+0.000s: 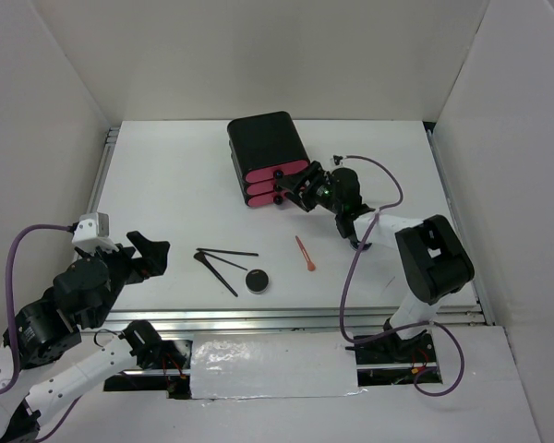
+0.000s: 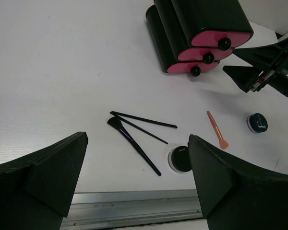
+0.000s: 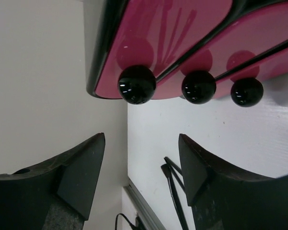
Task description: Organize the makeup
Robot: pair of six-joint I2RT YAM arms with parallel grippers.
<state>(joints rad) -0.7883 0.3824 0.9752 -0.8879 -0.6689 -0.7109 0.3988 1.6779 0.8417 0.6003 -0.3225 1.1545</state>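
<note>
Left wrist and top external: dark blue jar (image 2: 257, 122)

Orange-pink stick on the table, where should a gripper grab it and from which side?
Grip the orange-pink stick mid-shaft, coming straight down from above, jaws closing across its thin width. It lies flat on the table, apart from the round compact and brushes, so both long sides are free; the flared end looks less even to pinch.

no legible text, mark on jar (image 2: 257, 122) unreadable
</note>
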